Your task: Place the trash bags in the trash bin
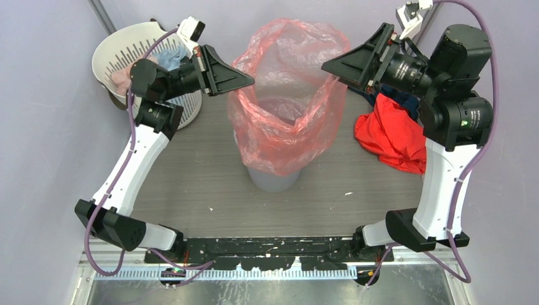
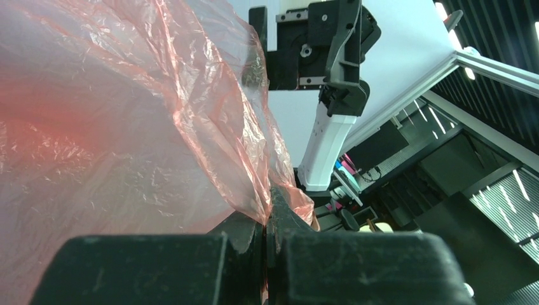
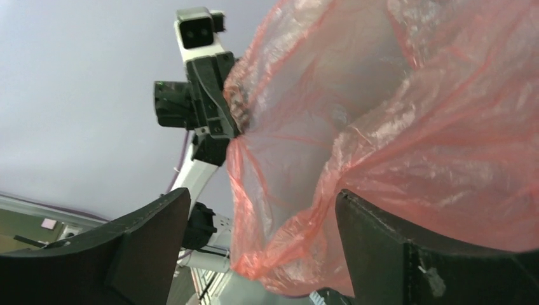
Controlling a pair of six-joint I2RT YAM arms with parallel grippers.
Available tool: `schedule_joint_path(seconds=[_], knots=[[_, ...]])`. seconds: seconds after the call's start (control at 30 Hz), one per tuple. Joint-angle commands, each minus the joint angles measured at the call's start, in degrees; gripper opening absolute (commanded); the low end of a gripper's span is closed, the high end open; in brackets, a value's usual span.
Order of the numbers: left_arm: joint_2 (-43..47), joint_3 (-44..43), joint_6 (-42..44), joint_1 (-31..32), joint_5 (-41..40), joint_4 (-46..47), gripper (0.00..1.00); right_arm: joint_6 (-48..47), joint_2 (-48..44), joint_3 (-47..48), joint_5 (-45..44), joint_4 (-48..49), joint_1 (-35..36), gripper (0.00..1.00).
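The translucent red-pink trash bag point(image 1: 287, 95) stands open over the grey trash bin point(image 1: 274, 179), whose lower part shows below the film. My left gripper point(image 1: 246, 79) is shut on the bag's left rim; in the left wrist view the film point(image 2: 159, 127) runs into the closed jaws point(image 2: 266, 219). My right gripper point(image 1: 330, 65) is open at the bag's right rim. In the right wrist view the bag point(image 3: 407, 127) hangs between and past its spread fingers point(image 3: 262, 210), touching neither clearly.
A white slotted laundry basket point(image 1: 127, 54) with cloth inside stands at the back left, behind my left arm. A red-orange garment point(image 1: 391, 136) over dark blue cloth lies at the right, by my right arm. Purple walls close both sides.
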State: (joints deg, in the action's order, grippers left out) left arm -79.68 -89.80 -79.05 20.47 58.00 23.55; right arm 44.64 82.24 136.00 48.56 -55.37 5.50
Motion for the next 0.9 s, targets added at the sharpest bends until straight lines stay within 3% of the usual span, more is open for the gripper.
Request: schedule_joint_path(seconds=[0.0,0.1,0.2,0.37,0.4,0.53,0.6,0.63,0.87], knots=[[1.3,-0.18,0.12,-2.56,1.14,2.32,0.0,-7.51,-0.35,-0.06,-2.61,-10.85,-0.43,0.92],[1.04,-0.61,-0.65,-4.7,1.64,2.89,0.0,-10.38,-1.27,-0.81,-6.37,-15.07,-0.48,0.92],[0.81,-0.64,-0.99,-6.05,2.38,2.9,0.0,-7.59,-5.8,-4.57,-6.07,-9.42,-0.44,0.94],[0.74,0.14,-2.87,-6.23,2.96,5.45,0.0,-3.65,-6.47,1.67,-6.0,-8.2,-0.48,0.9],[0.83,0.46,-3.74,-6.23,3.18,6.67,0.0,-1.79,-7.0,1.11,-5.31,-5.12,-0.46,0.85],[1.71,1.47,-5.77,-6.23,4.4,9.09,0.0,10.48,-9.53,-3.73,-2.63,16.95,-0.44,0.29],[2.4,2.08,-5.82,-6.23,4.58,9.06,0.0,17.07,-8.73,-3.95,-1.85,27.67,-0.47,0.07],[2.68,2.4,-5.83,-6.23,4.6,9.09,0.0,19.45,-6.81,-2.82,-1.69,29.85,-0.49,0.01],[2.91,3.23,-9.01,-6.23,5.46,12.81,0.0,22.59,2.09,2.16,0.22,30.58,-0.36,0.01]])
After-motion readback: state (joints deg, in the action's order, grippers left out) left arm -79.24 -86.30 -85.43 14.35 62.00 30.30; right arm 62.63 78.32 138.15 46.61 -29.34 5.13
